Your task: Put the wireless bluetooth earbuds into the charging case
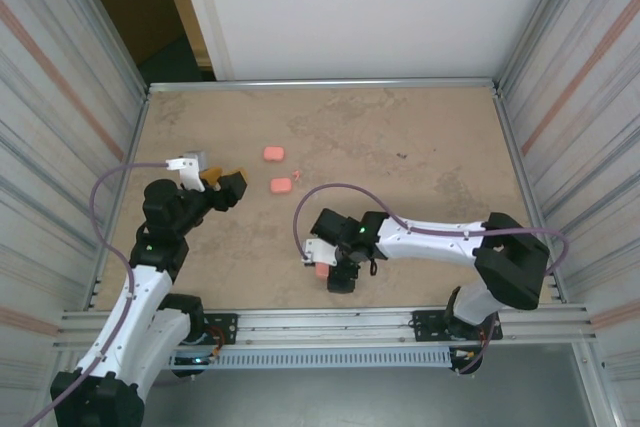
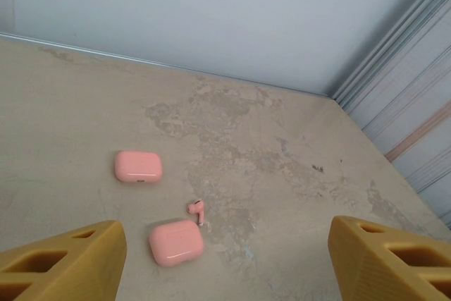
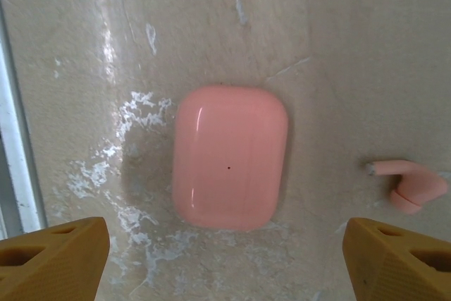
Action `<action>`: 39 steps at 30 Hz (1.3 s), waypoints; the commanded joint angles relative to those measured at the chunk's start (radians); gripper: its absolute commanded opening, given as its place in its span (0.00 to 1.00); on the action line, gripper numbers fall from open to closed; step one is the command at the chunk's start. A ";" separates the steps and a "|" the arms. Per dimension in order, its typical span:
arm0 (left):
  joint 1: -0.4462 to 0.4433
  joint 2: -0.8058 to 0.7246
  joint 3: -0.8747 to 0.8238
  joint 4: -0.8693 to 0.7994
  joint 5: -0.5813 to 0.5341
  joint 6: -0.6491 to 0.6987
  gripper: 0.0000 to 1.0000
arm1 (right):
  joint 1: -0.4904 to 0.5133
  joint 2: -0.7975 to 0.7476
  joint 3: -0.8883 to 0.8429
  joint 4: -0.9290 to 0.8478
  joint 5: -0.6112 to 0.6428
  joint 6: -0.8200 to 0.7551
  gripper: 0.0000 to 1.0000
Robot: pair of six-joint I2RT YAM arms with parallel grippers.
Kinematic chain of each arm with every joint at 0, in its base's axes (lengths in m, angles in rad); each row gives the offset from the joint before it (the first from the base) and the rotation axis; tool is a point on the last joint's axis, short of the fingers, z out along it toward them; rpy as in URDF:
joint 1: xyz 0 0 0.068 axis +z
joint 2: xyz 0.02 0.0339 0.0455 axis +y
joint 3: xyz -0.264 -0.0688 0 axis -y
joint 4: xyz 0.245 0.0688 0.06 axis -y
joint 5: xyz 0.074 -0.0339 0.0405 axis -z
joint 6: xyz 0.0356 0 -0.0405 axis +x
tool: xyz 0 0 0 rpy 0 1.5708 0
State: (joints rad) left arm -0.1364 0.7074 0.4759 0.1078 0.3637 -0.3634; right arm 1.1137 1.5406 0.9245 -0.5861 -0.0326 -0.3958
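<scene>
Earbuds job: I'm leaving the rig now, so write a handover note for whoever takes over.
Left gripper: open, empty, facing the far case and near case, one earbud beside the near case.
Right gripper: open, empty, over a third case, second earbud beside it.
Done: nothing inserted that I can see; all three cases look shut.
Left: open a case, seat the earbuds.

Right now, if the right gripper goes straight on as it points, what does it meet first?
Probably the pink case, centred under the open right gripper; an earbud lies aside.
</scene>
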 commanded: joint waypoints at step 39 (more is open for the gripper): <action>0.008 -0.030 0.001 -0.016 0.072 -0.029 0.76 | 0.042 0.026 -0.035 0.215 0.124 -0.022 0.42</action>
State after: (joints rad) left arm -0.1364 0.6968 0.4759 0.0998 0.3824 -0.3717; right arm 1.1641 1.6222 0.9054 -0.4198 0.0677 -0.3878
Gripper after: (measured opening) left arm 0.759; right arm 0.454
